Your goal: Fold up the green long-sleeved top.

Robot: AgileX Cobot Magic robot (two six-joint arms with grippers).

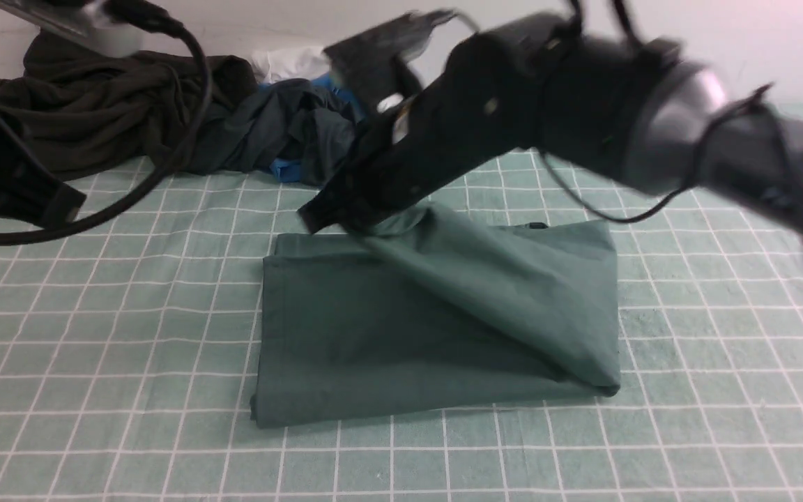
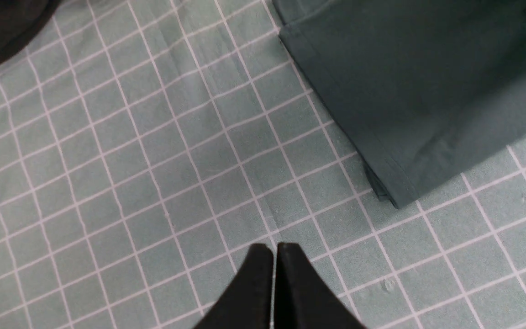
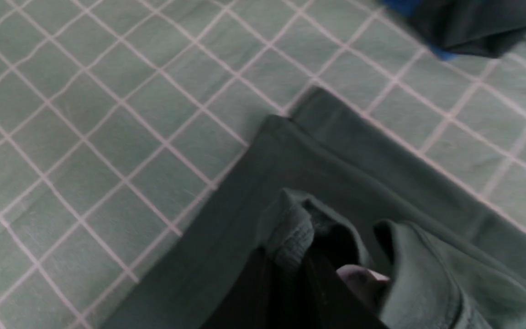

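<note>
The green long-sleeved top [image 1: 436,321] lies partly folded in a rectangle on the checked cloth in the middle of the table. My right gripper [image 1: 346,213] is shut on its ribbed neck edge [image 3: 290,228] and holds that part lifted over the far left corner of the fold, so a flap slopes down to the near right corner. A small white label [image 3: 359,278] shows beside the fingers. My left gripper [image 2: 273,249] is shut and empty, hovering over bare cloth apart from the top's near left corner [image 2: 395,192].
A pile of darker garments [image 1: 116,104] lies along the far left edge, with a blue and dark one [image 1: 290,132] and a white one [image 1: 290,63] behind. The left arm's cable [image 1: 164,160] loops over the far left. Checked cloth [image 1: 95,335] covers the table.
</note>
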